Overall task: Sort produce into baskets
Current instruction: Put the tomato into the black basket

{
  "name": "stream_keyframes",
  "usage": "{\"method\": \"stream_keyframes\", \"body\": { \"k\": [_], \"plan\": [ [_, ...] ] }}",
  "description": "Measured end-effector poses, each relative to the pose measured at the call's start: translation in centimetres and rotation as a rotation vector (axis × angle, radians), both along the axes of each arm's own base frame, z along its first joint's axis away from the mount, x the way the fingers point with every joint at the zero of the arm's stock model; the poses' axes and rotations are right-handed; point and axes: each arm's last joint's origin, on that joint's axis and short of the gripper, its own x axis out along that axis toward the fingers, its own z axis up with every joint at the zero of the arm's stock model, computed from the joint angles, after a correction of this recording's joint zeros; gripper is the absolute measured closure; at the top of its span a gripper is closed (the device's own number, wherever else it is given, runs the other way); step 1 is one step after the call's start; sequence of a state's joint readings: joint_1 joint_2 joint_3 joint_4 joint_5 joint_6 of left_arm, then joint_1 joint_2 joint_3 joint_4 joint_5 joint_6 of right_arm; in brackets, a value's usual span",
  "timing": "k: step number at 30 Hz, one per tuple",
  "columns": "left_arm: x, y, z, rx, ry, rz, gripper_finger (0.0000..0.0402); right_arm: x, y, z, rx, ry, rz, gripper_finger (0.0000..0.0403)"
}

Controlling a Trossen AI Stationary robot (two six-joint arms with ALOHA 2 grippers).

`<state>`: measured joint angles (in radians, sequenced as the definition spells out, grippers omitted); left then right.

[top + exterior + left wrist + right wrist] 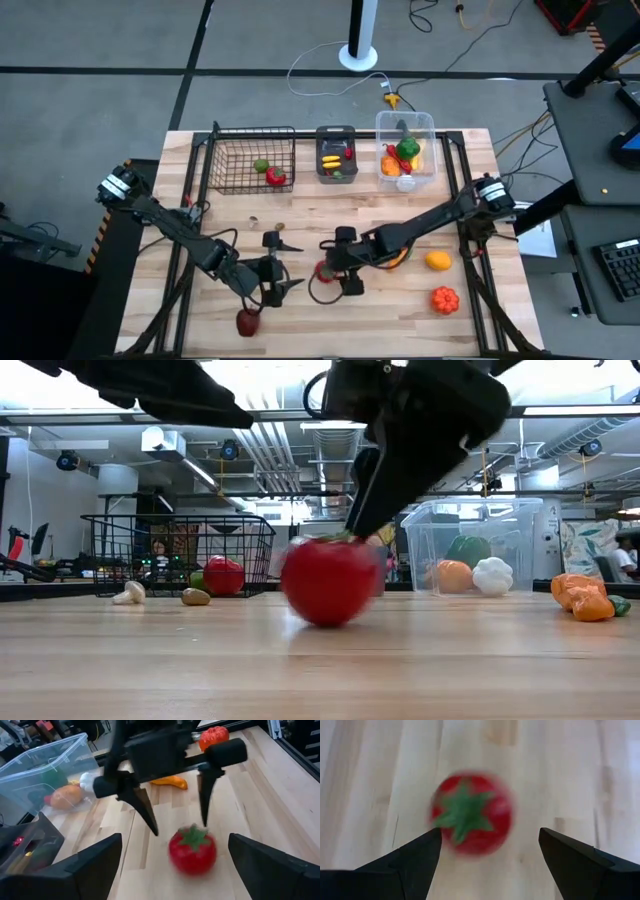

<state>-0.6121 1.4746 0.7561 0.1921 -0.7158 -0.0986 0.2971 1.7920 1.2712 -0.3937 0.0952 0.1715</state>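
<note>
Right gripper (336, 279) hanging released over tomato (470, 813); left gripper (287, 263) released, facing it; pepper (169, 781) lying beyond.

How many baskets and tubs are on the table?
3, lined up along the table's far edge: a black wire basket on the left, a small dark grey bin in the middle, and a clear plastic tub on the right. None seems hidden.

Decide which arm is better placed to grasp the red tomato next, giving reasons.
Right. The right arm's fingers hang open directly over the tomato, one each side; the left fingers sit farther back.
</note>
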Motion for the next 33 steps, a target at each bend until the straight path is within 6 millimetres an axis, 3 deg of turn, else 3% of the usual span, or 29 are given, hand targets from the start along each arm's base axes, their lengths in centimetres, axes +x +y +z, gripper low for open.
{"method": "stream_keyframes", "body": {
  "k": [9, 23, 28, 33],
  "plan": [
    [-0.1, 0.4, -1.1, -0.048, 0.022, 0.023, 0.0055, 0.5, -0.2, -0.1, -0.008, -0.036, 0.050, 0.0064],
    [-3.0, 2.4, -6.0, -0.195, 0.035, 0.108, 0.0082, 2.6, -1.0, 1.0, -0.140, -0.281, 0.085, 0.0050],
    [-3.6, 2.8, -6.8, -0.218, 0.049, 0.128, 0.0091, 3.8, -0.7, -0.2, -0.181, -0.347, 0.118, 0.0051],
    [-3.9, 3.0, -7.2, -0.212, 0.063, 0.129, 0.0095, 4.7, -1.2, -1.3, -0.118, -0.360, 0.002, 0.0051]
  ]
}}
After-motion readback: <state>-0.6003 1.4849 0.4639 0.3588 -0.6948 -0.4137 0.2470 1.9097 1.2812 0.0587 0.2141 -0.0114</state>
